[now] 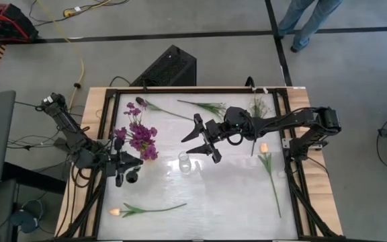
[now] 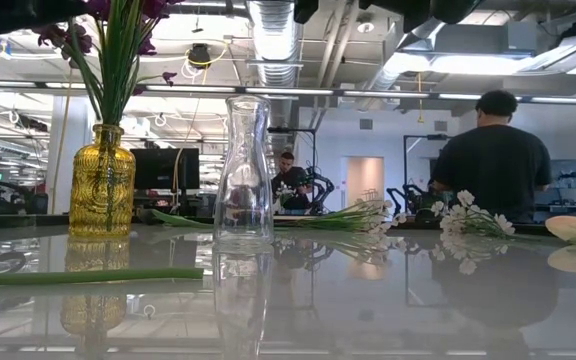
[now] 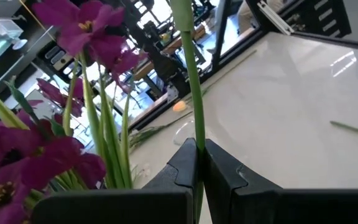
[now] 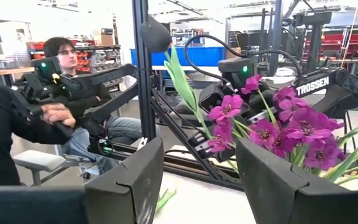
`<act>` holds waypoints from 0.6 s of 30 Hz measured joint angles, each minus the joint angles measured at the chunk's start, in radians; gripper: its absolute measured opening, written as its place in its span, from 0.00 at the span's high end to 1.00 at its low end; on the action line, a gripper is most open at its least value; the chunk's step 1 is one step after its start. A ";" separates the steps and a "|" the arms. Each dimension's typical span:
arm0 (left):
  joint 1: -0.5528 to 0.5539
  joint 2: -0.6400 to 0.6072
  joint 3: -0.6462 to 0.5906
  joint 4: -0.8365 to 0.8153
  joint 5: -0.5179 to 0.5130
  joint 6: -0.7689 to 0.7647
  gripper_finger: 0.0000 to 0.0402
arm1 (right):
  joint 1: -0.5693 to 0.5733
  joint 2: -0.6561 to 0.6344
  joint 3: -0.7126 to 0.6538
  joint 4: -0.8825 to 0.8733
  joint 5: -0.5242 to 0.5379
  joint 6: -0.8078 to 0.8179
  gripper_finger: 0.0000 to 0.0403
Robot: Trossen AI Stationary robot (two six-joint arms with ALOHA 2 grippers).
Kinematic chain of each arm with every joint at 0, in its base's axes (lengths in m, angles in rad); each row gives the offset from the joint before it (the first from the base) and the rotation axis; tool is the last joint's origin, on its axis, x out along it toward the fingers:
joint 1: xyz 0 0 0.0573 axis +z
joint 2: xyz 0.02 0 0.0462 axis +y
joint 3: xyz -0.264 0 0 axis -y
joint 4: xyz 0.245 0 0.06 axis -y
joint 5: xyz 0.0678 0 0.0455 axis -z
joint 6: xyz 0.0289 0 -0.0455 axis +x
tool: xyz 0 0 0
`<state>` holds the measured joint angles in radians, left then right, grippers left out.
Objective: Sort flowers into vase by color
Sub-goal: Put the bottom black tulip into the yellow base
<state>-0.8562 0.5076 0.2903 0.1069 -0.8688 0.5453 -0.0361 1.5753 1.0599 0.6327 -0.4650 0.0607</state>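
Observation:
A yellow vase [image 2: 101,180] at the table's left holds several purple flowers [image 1: 142,139]. A clear glass vase [image 1: 185,162] stands at mid-table with nothing in it. My left gripper [image 3: 196,149] is beside the purple bunch, level and shut on a green stem [image 3: 193,93]. In the right wrist view a dark purple bud [image 4: 154,34] tops a leafy stem by that gripper. My right gripper [image 1: 201,144] hovers open above the clear vase, pointing at the purple bunch. Two orange tulips [image 1: 264,148] [image 1: 117,212], white sprigs [image 1: 257,107] and another dark-budded flower [image 1: 143,103] lie flat on the table. My left gripper pinches a single green stem [image 3: 195,134] between its two fingers. The fingers come at it level and lie across it. The stem stands roughly upright and runs up out of the left wrist view; its lower end is hidden behind the fingers.
A green sprig [image 1: 208,106] lies at the far side between the loose flowers. The table's black frame [image 1: 294,181] runs along its edges. People sit and stand in the room beyond the table. The white tabletop shows bare at the near middle [image 1: 213,202].

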 joint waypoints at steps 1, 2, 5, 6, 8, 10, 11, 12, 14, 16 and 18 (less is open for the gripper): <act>0.000 0.000 0.000 -0.006 0.001 -0.001 1.00 | 0.004 0.000 0.000 0.000 0.001 0.000 0.44; 0.000 0.000 0.000 -0.012 0.001 -0.004 1.00 | 0.006 0.000 0.000 0.000 0.001 0.000 0.44; 0.000 0.000 -0.001 -0.022 0.001 -0.008 1.00 | 0.020 0.000 0.000 0.002 0.027 -0.006 0.44; 0.000 0.000 -0.001 -0.022 0.000 -0.007 1.00 | 0.024 0.000 0.000 0.002 0.032 -0.008 0.44; 0.000 0.000 -0.001 -0.022 0.000 -0.007 1.00 | 0.033 0.000 0.000 0.002 0.045 -0.010 0.44; 0.000 0.000 -0.001 -0.022 0.001 -0.007 1.00 | 0.038 0.000 0.000 0.003 0.047 -0.010 0.44; 0.000 0.000 -0.001 -0.022 0.001 -0.007 1.00 | 0.040 0.000 0.000 0.003 0.047 -0.010 0.44; 0.000 0.000 -0.001 -0.022 0.001 -0.007 1.00 | 0.044 0.000 0.000 0.004 0.048 -0.009 0.44; 0.000 0.000 -0.001 -0.022 0.001 -0.008 1.00 | 0.047 0.000 0.000 0.003 0.049 -0.009 0.44; 0.000 0.000 -0.001 -0.022 0.000 -0.008 1.00 | 0.050 0.000 0.000 0.004 0.048 -0.009 0.44; 0.000 0.000 -0.001 -0.021 0.000 -0.007 1.00 | 0.057 0.000 0.000 0.005 0.049 -0.009 0.44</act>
<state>-0.8566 0.5076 0.2897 0.0859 -0.8688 0.5380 0.0209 1.5753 1.0603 0.6380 -0.4164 0.0521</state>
